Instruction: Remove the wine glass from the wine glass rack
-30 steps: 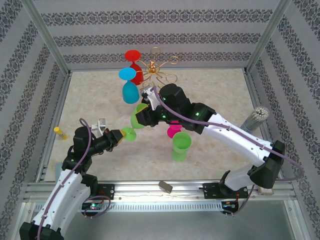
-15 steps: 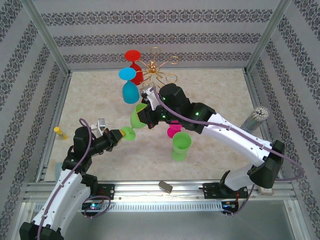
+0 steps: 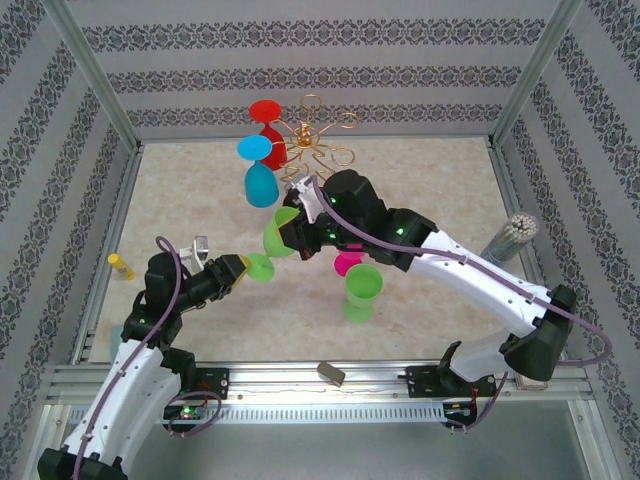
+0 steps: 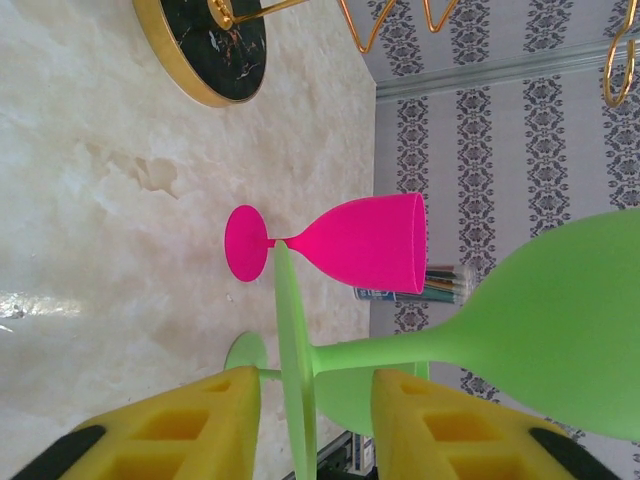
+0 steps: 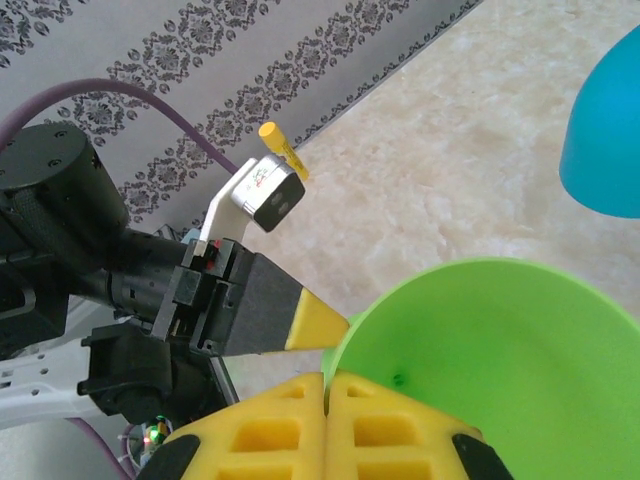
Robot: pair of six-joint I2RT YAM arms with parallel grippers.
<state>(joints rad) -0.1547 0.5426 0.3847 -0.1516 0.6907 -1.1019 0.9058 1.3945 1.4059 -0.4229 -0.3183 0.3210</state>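
A green wine glass (image 3: 277,233) is held upright in the air between my two arms, in front of the gold wire wine glass rack (image 3: 312,140). My right gripper (image 3: 291,231) is shut on its bowl rim; in the right wrist view the yellow pads (image 5: 380,430) pinch the green wall (image 5: 500,340). My left gripper (image 4: 315,385) is open, its fingers either side of the glass's round foot (image 4: 292,380) with a gap on both sides. The rack's black gold-rimmed base (image 4: 205,45) stands on the table beyond.
A blue glass (image 3: 260,182) and a red glass (image 3: 267,114) hang on the rack's left arms. A pink glass (image 3: 348,262) and a second green glass (image 3: 362,290) stand below my right arm. A yellow marker (image 3: 120,265) lies left; a pen cup (image 3: 510,237) stands right.
My left gripper's fingers have parted from the green glass's foot. The right gripper has shut on the rim, and the right arm has shifted slightly.
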